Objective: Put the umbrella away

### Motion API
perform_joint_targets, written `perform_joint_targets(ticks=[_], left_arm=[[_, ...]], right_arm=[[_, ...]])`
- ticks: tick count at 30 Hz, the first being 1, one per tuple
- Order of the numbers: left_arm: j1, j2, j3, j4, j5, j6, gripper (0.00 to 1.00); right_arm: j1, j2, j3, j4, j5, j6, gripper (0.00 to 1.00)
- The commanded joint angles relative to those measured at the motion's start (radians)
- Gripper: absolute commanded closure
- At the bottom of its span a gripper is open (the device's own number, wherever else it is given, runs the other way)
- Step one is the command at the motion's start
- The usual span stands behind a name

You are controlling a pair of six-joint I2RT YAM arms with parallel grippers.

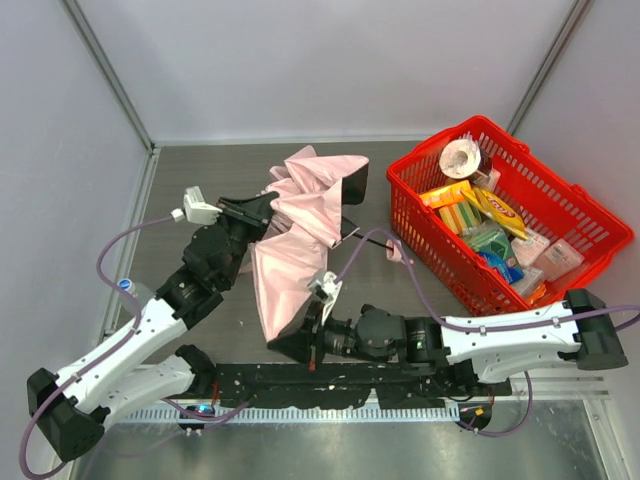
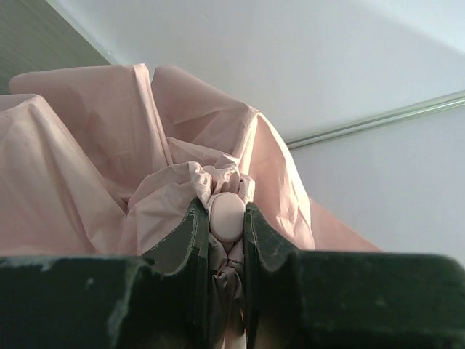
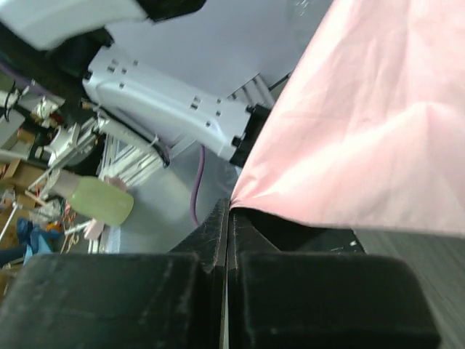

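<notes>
The pale pink umbrella (image 1: 300, 230) is held half open above the dark table, its canopy spread between my two arms. Its thin black shaft (image 1: 366, 236) runs right toward a small pink handle (image 1: 398, 250) beside the basket. My left gripper (image 1: 268, 208) is shut on the canopy's top: in the left wrist view the fingers (image 2: 190, 233) clamp a rounded pink cap (image 2: 227, 217) and bunched fabric. My right gripper (image 1: 287, 344) sits at the canopy's near edge. In the right wrist view its jaws are closed flat, and a corner of pink fabric (image 3: 363, 131) ends right at the fingertips (image 3: 218, 222).
A red plastic basket (image 1: 600, 215) stands at the right, filled with packets and a roll of tape (image 1: 461, 157). Grey walls close off the left, back and right sides. The metal rail holding the arm bases (image 1: 330, 385) runs along the near edge.
</notes>
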State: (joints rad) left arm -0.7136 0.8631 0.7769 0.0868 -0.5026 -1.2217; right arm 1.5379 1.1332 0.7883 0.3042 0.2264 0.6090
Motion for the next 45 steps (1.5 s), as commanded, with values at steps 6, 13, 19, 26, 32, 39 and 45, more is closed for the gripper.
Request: perform_joint_targets(ticks=[6, 13, 19, 26, 32, 39, 45], left_arm=[[0.000, -0.035, -0.018, 0.266, -0.039, 0.068, 1.00], [0.000, -0.091, -0.007, 0.119, 0.096, 0.227, 1.00], [0.000, -0.104, 0.042, -0.083, 0.162, 0.310, 1.00], [0.000, -0.139, 0.076, -0.226, 0.148, 0.263, 1.00], [0.000, -0.107, 0.117, -0.315, 0.110, 0.196, 1.00], [0.000, -0.069, 0.182, -0.446, 0.072, 0.192, 1.00], [-0.001, -0.059, 0.199, -0.473, 0.078, 0.197, 1.00]], right_arm=[[0.070, 0.056, 0.020, -0.087, 0.062, -0.086, 0.75], [0.068, -0.116, 0.208, -0.833, 0.356, -0.116, 0.45], [0.068, -0.266, 0.308, -0.806, 0.372, -0.245, 0.38], [-0.074, -0.207, 0.370, -0.780, 0.544, -0.090, 0.16], [-0.179, -0.135, 0.333, -0.638, 0.271, -0.054, 0.33], [-0.179, -0.033, 0.350, -0.609, 0.164, -0.169, 0.44], [-0.179, -0.016, 0.325, -0.550, 0.163, -0.170, 0.29]])
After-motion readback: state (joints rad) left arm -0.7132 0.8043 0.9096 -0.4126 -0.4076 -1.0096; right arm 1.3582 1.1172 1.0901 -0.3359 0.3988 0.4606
